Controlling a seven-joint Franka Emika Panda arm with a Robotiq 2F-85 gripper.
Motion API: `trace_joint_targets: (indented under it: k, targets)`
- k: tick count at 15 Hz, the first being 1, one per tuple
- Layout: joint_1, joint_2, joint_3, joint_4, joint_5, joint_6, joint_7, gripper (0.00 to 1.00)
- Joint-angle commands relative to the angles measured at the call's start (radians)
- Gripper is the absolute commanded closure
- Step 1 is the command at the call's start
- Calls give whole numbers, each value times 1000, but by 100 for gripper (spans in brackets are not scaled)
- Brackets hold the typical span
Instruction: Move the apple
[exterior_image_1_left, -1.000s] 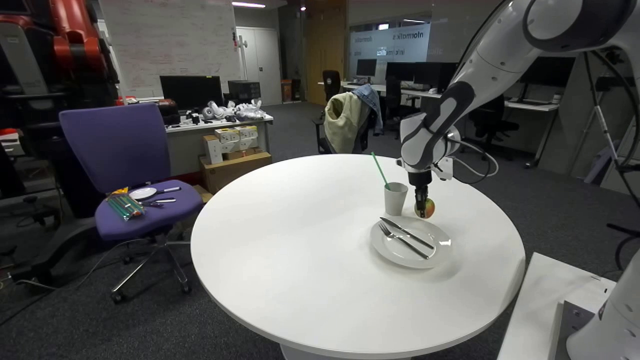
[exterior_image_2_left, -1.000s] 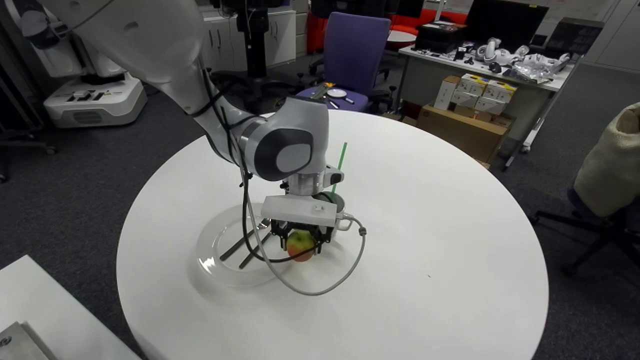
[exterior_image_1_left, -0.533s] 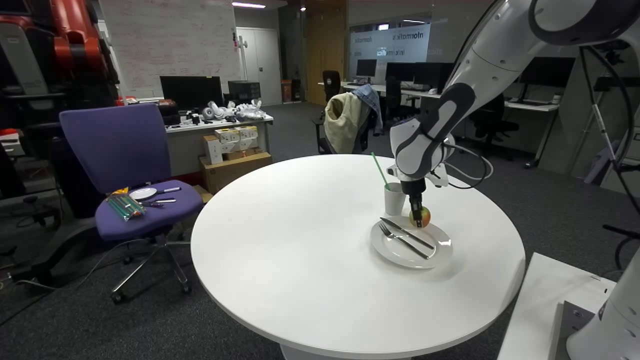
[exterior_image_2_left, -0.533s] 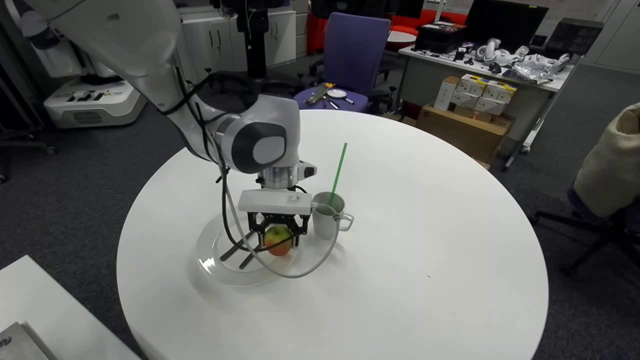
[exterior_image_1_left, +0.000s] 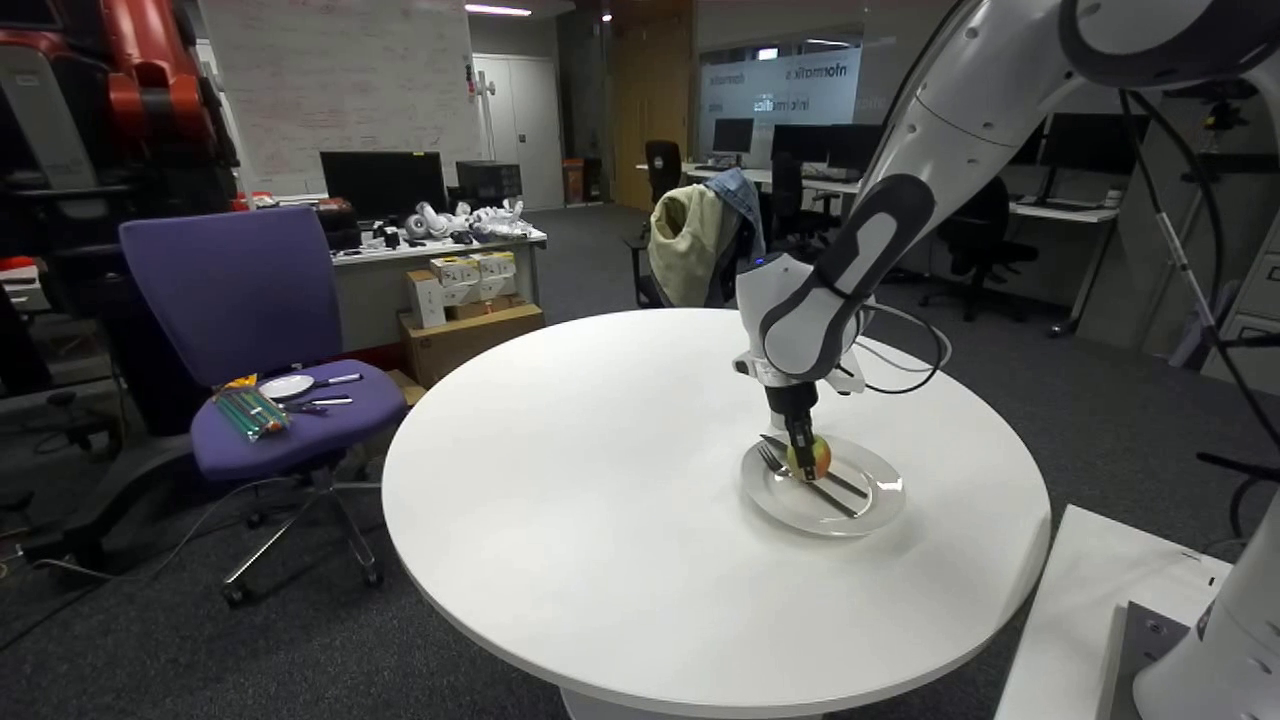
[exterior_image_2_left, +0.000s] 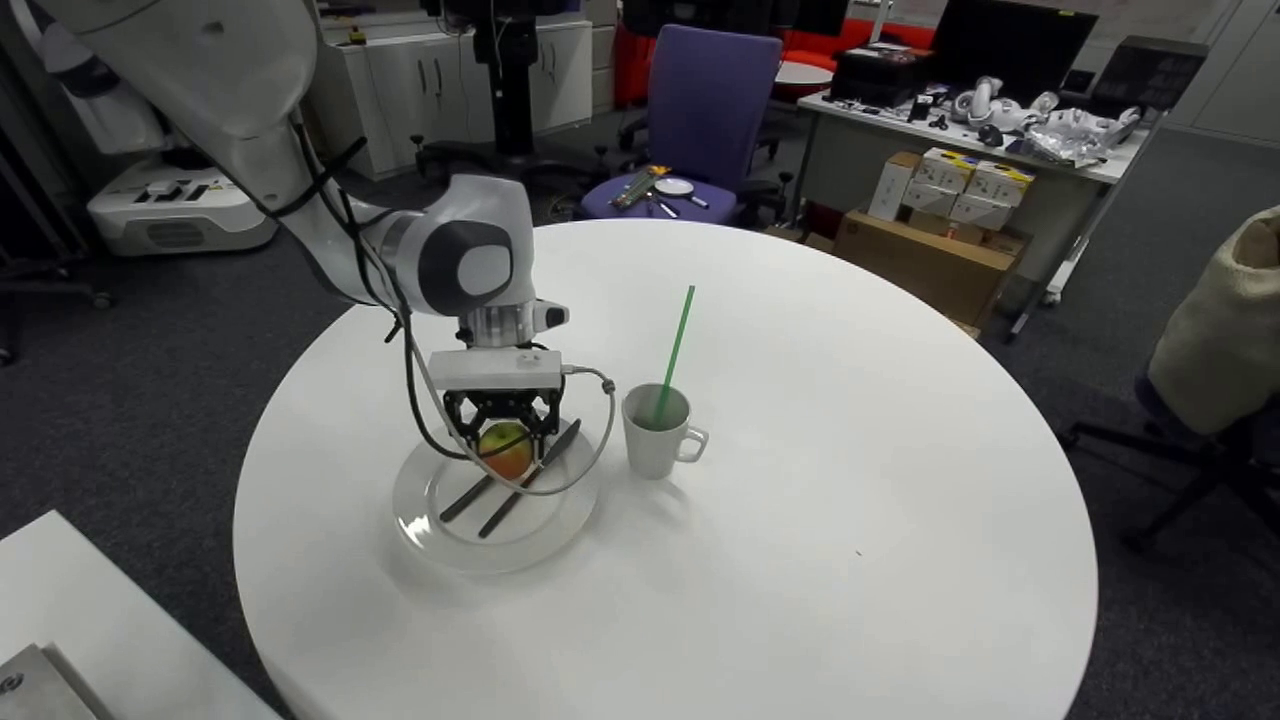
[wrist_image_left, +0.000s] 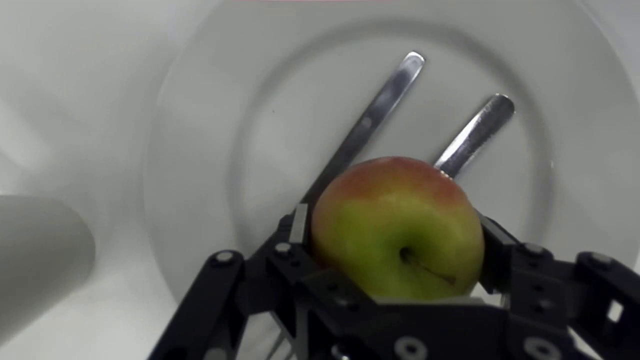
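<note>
My gripper (exterior_image_2_left: 507, 458) is shut on the apple (exterior_image_2_left: 511, 464), a small round yellow-green fruit with a red blush. In the wrist view the apple (wrist_image_left: 395, 220) sits between both finger pads, its stem toward the camera. The gripper (exterior_image_1_left: 806, 468) holds the apple (exterior_image_1_left: 822, 456) over the white plate (exterior_image_1_left: 875, 505), above the fork and knife. The plate also shows in the wrist view (wrist_image_left: 200, 125). I cannot tell whether the apple touches the cutlery.
A knife (wrist_image_left: 370, 120) and a fork (wrist_image_left: 477, 135) lie on the plate. A white cup (exterior_image_2_left: 652, 445) with a green straw (exterior_image_2_left: 678, 345) stands beside the plate; it is mostly hidden behind the gripper in an exterior view. The round white table (exterior_image_1_left: 600, 560) surrounds them.
My gripper has carried the apple from beside the cup, past the plate's edge, to over the plate. The cup has come into full view in an exterior view. Plate, cup and cutlery have not moved.
</note>
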Motion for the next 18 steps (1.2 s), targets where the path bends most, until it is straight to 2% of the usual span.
trace_joint_targets:
  k: [1,18]
  targets:
    - [20,-36,26,-14,-19,-54,21,50]
    - [130,-36,89,4,-35,-159,68,50]
